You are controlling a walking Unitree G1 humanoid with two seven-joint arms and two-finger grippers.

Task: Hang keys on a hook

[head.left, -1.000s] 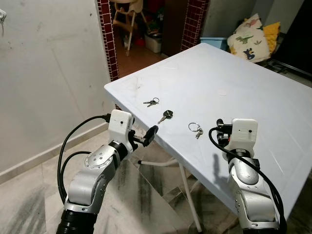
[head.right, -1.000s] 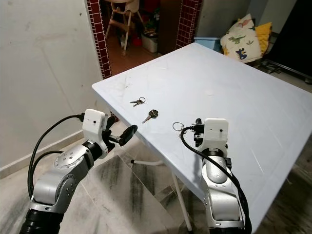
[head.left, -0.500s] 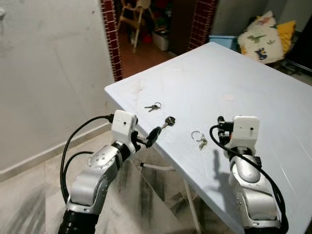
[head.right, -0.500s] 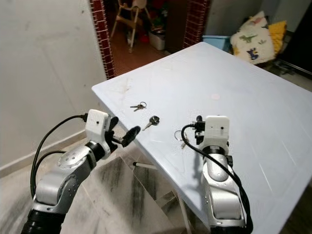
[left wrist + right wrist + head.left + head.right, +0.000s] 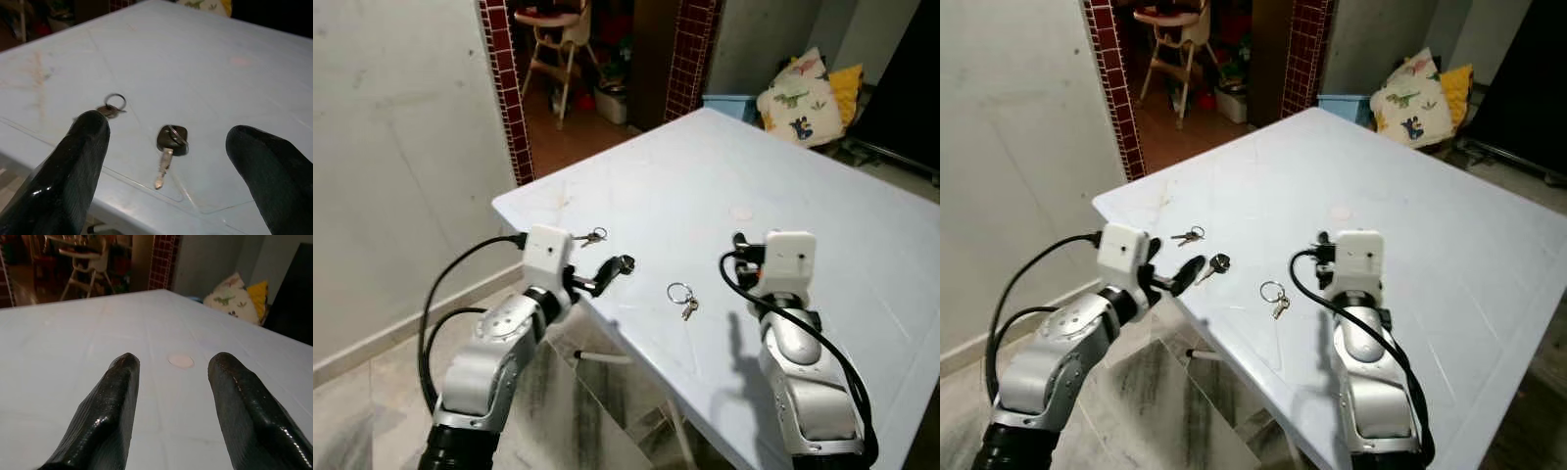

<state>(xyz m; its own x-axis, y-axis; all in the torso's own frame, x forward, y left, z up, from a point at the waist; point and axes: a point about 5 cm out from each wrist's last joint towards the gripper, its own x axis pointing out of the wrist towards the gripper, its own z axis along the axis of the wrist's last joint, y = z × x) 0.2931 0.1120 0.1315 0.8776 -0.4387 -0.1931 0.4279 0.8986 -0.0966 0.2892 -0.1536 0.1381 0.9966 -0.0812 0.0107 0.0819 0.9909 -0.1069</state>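
Left gripper (image 5: 166,147): held open at the near bench edge, fingers spread either side of the black-headed key (image 5: 170,142).
Right gripper (image 5: 171,382): held open above bare bench (image 5: 822,186).
Keys: black-headed key near the edge; small key pair (image 5: 1188,236) beside the corner; ringed key (image 5: 1275,296) further in.

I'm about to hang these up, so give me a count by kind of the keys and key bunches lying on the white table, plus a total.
Single key with a black head: 1
Small key bunch on a ring near the table's corner: 1
Large ring with a small key on it, before the right arm: 1
Total: 3 items on the white table
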